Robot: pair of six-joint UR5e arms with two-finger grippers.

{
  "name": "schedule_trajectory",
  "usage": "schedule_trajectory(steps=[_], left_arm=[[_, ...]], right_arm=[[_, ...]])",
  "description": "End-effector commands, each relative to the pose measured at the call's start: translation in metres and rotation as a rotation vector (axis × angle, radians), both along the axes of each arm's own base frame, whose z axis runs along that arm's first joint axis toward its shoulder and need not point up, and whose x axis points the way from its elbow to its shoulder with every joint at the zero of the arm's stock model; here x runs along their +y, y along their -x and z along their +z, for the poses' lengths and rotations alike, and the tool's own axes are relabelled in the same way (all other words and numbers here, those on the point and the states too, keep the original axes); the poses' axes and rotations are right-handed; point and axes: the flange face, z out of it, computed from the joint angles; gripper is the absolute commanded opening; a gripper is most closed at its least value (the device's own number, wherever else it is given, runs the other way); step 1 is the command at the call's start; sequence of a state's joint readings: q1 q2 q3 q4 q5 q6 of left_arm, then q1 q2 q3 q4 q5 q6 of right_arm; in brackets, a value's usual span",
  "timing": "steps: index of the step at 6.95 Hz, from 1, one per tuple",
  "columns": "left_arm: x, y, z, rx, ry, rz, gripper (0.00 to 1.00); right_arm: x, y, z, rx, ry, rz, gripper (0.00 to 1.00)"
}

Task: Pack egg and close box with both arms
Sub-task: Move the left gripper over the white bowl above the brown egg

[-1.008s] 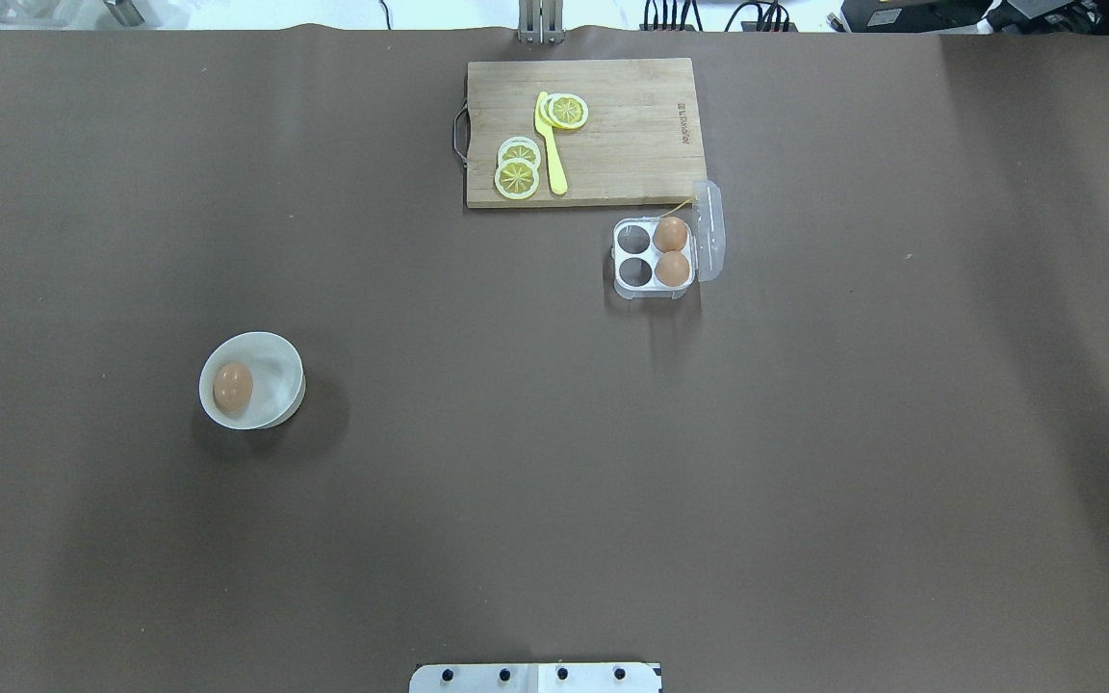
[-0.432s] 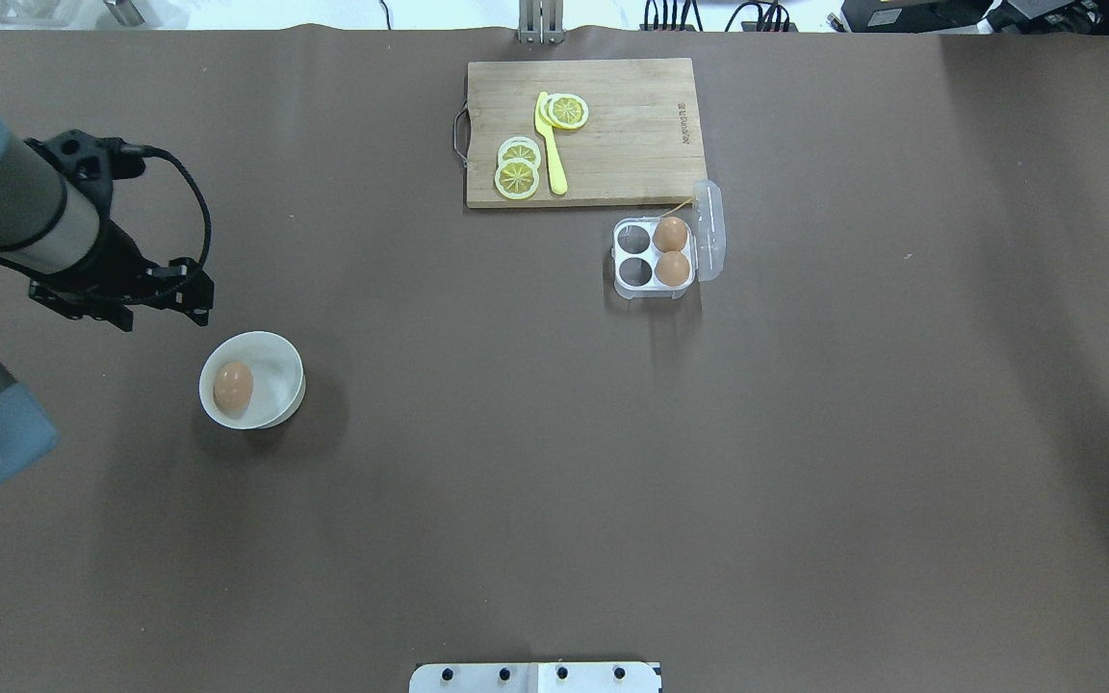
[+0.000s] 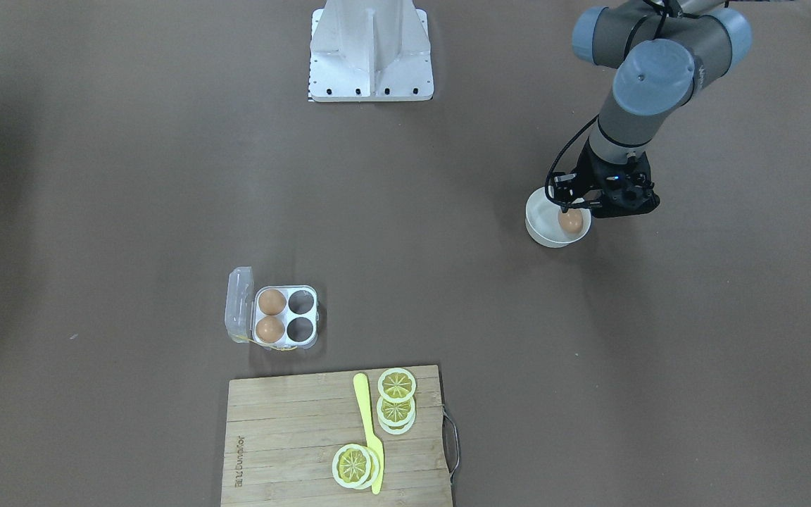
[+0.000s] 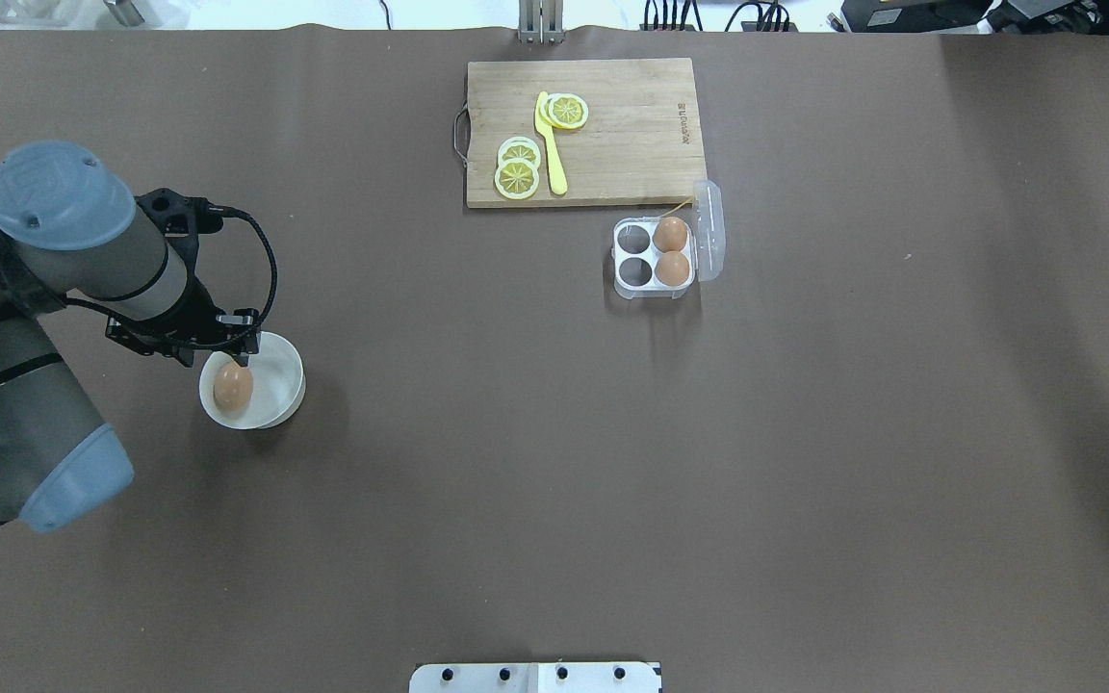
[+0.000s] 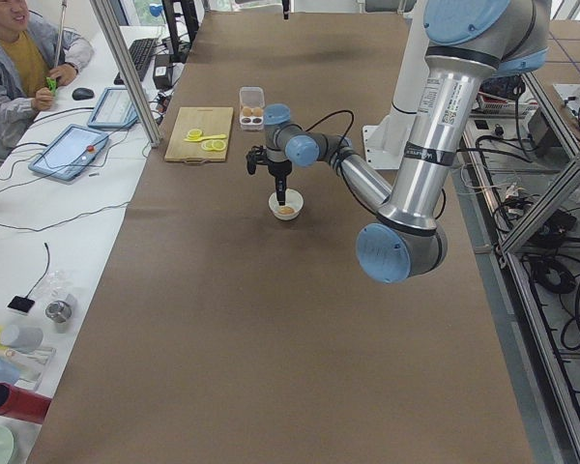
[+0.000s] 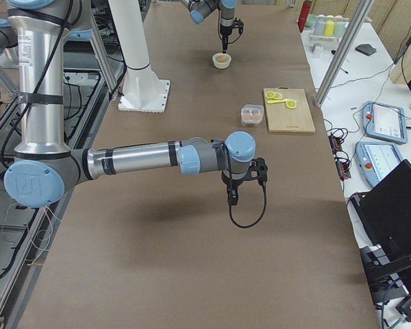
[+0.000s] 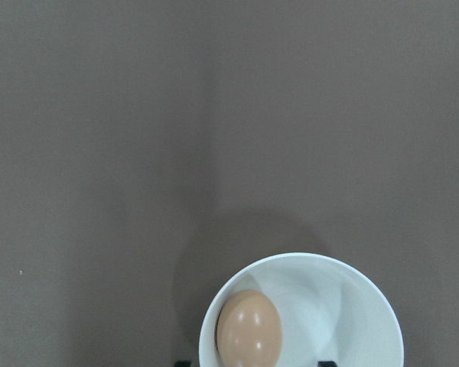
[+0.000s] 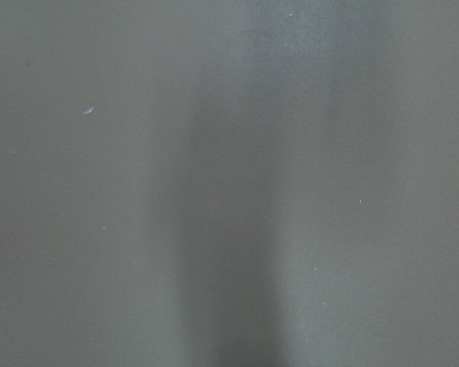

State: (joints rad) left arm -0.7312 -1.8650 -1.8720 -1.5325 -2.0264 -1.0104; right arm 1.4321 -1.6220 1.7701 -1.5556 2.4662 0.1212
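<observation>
While hovering above egg in white bowl at 9 o'clock on counter, left fingers spread apart, gripping nothing: reach-for-egg step. Next: lower straight, close gently around the shell, carry toward box at 1 o'clock, lid open, two 9 o'clock cells free. Right fingers: cannot tell open or closed

Overhead view: taken from behind the robot, looking forward and down over the whole tabletop. Front-facing view: taken from the opposite side, looking steeply down, so the layout appears turned about. These two share the white bowl, the box and the cutting board. Side views: taken from the tabletop's two ends, looking along it from farther off. Left wrist view: close, straight down on the bowl and egg. Right wrist view: close on bare tabletop.
</observation>
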Motion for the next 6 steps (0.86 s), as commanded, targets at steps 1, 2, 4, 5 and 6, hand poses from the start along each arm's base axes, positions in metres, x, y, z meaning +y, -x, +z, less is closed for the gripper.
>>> schedule_trajectory(steps=[1, 2, 4, 5, 6], left_arm=[[0.001, -0.013, 0.010, -0.005, 0.003, 0.010, 0.63], [-0.002, -0.017, 0.016, 0.005, -0.004, 0.012, 0.63], [-0.004, -0.022, 0.020, 0.010, -0.009, 0.014, 0.63], [-0.003, -0.024, 0.021, 0.008, -0.008, 0.018, 0.63], [-0.001, -0.028, 0.019, 0.011, -0.009, 0.025, 0.63]], right_arm=[[0.000, 0.001, 0.003, -0.001, 0.007, 0.000, 1.00], [0.000, 0.001, 0.002, 0.000, 0.004, -0.002, 1.00], [0.000, 0.003, 0.002, 0.000, 0.005, -0.005, 1.00], [0.000, 0.004, 0.002, 0.000, 0.005, -0.008, 1.00], [0.000, 0.005, 0.003, 0.005, 0.006, -0.010, 1.00]])
